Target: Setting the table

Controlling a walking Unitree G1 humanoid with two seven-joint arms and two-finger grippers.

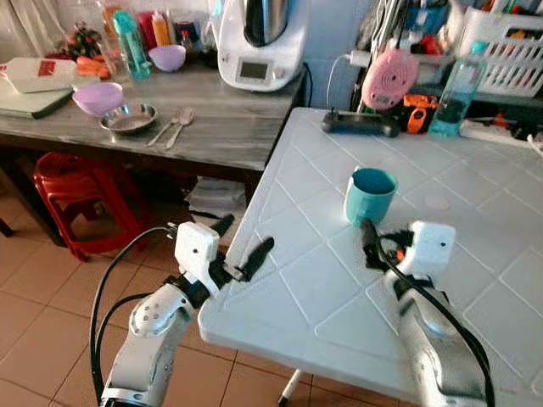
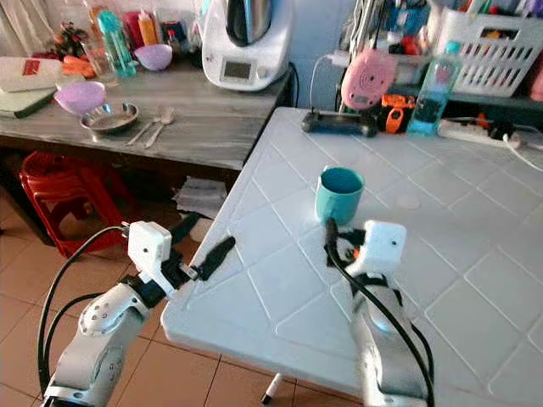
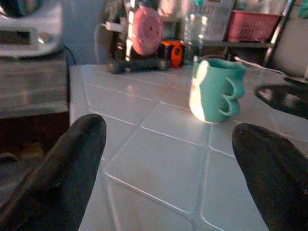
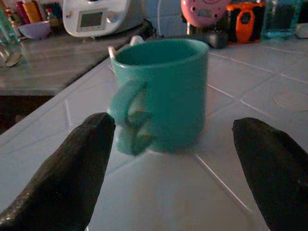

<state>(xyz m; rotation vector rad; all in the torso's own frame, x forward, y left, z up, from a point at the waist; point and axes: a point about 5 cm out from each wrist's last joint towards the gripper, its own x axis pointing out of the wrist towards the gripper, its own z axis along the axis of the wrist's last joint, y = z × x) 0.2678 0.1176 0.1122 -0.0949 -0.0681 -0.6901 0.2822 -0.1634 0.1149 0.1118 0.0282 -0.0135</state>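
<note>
A teal mug (image 1: 370, 193) stands upright on the white tiled table (image 1: 322, 288), its handle turned toward the table's near edge. My right gripper (image 1: 382, 244) hovers just in front of it, open. In the right wrist view its fingers (image 4: 72, 168) spread wider than the mug (image 4: 168, 91) and stop short of it. My left gripper (image 1: 242, 240) is open at the table's near left corner, holding nothing. In the left wrist view the mug (image 3: 214, 89) stands well ahead, between the two fingers (image 3: 72, 159).
A wooden counter (image 1: 229, 127) to the left carries purple bowls (image 1: 97, 97), a metal bowl (image 1: 128, 118), spoons (image 1: 174, 125) and a white appliance (image 1: 259, 47). A red stool (image 1: 81, 199) sits under it. A water bottle (image 1: 458, 89) and a dark handled tool (image 1: 361, 124) line the table's back.
</note>
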